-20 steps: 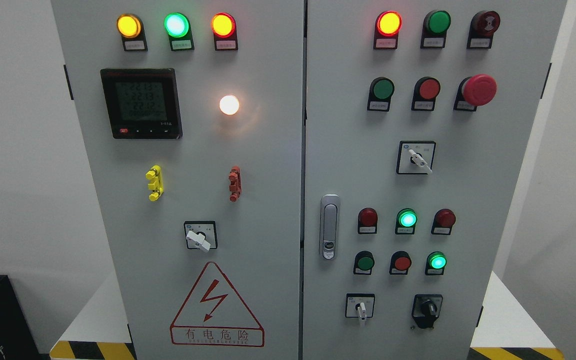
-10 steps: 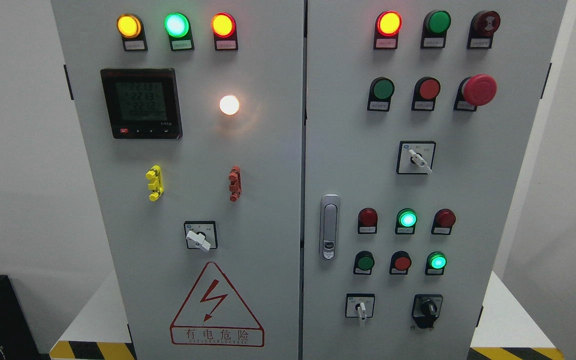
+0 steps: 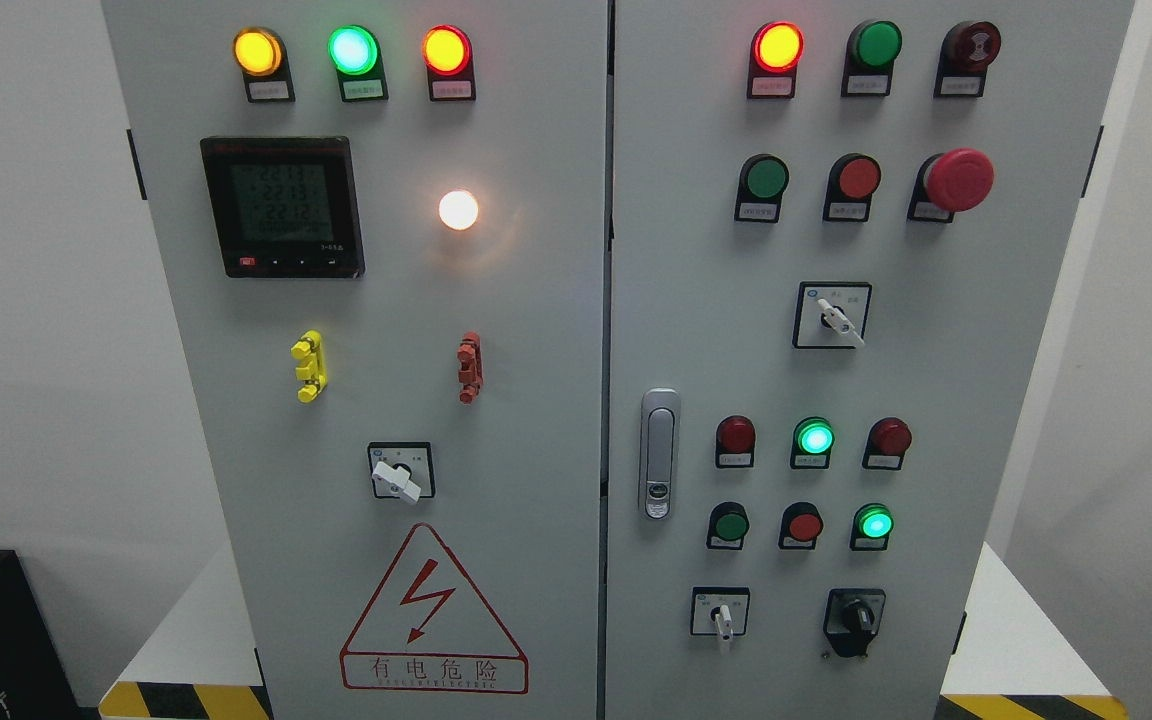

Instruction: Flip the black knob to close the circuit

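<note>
A grey two-door electrical cabinet (image 3: 536, 300) fills the head view, and neither robot hand shows anywhere in it — so whether the fingers are released, clenched or grasping cannot be told.

The black knob (image 3: 853, 620) sits at the lower right of the right door, the bottom-most control there, with its handle pointing roughly straight down. Just to its left is a white-handled selector switch (image 3: 721, 613), also pointing down. Above these are two rows of three round controls; the middle one of the upper row (image 3: 814, 438) and the right one of the lower row (image 3: 874, 523) glow green. Higher up stands another white selector (image 3: 834, 316), turned toward the lower right, and near the top right a red mushroom button (image 3: 958, 180). A silver door latch (image 3: 658, 453) sits at the right door's left edge.

On the left door, a digital meter (image 3: 283, 207) shows lit digits, a white lamp (image 3: 458, 210) glows beside it, and a red lightning warning triangle (image 3: 433, 610) is printed low down — below a third white selector (image 3: 399, 473).
</note>
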Robot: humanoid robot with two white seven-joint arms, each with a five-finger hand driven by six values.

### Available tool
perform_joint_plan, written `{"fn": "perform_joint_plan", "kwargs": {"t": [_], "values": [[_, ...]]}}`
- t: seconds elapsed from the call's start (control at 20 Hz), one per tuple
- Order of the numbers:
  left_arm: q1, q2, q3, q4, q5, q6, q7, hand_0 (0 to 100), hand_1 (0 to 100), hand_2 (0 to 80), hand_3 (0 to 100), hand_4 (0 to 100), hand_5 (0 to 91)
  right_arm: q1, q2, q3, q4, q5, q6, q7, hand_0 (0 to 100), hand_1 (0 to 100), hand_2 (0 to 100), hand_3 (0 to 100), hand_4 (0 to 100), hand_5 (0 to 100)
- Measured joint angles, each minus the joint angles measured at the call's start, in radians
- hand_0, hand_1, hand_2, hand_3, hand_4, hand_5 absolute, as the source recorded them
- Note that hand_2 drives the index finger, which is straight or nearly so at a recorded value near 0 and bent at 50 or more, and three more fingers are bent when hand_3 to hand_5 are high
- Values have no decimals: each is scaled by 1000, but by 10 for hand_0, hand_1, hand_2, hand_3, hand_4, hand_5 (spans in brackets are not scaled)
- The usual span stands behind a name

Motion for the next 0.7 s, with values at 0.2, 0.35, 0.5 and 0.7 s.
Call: {"fn": "perform_joint_plan", "kwargs": {"t": [0.2, 0.35, 0.5, 0.7], "values": [[0, 0, 0, 0, 0, 0, 0, 0, 0, 0, 0, 0, 0, -10, 6, 0, -70, 132, 21, -2, 0, 180, 787, 929, 738, 737], [0, 0, 0, 0, 0, 0, 0, 0, 0, 0, 0, 0, 0, -16, 9, -4, -132, 206, 67, 8, 0, 174, 794, 960, 745, 744], [0, 0, 0, 0, 0, 0, 0, 0, 0, 0, 0, 0, 0, -26, 13, -18, -190, 271, 119, 24, 0, 176, 796, 969, 752, 751], [0, 0, 0, 0, 0, 0, 0, 0, 0, 0, 0, 0, 0, -43, 20, -41, -264, 338, 187, 29, 0, 178, 796, 975, 756, 755]]}}
